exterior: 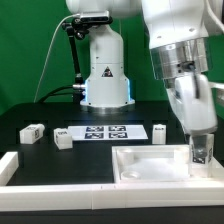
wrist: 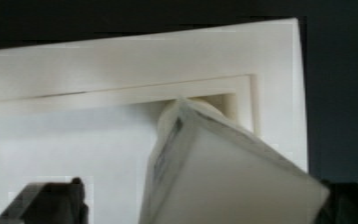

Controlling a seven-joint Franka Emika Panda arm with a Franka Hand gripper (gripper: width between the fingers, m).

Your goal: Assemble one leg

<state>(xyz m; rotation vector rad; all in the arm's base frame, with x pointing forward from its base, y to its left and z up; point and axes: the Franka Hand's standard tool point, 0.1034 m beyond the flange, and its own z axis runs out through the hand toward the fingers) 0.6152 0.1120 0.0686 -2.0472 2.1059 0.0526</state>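
Observation:
The gripper (exterior: 201,150) hangs low over the near right corner of the large white tray-like part (exterior: 140,168). A white leg (exterior: 201,155) with a marker tag stands between the fingers, its lower end at the tray. In the wrist view the leg (wrist: 238,165) runs from the tray's inner corner (wrist: 247,90) toward the camera. The left finger (wrist: 48,203) stands apart from the leg with a gap. The right finger (wrist: 357,203) is right beside it. The gripper (wrist: 202,205) looks open.
Three more small white legs lie on the black table: one on the exterior view's left (exterior: 31,132), one (exterior: 64,139) next to the marker board (exterior: 103,132), one (exterior: 160,130) right of it. A white bracket (exterior: 10,166) sits front left. The robot base (exterior: 105,80) stands behind.

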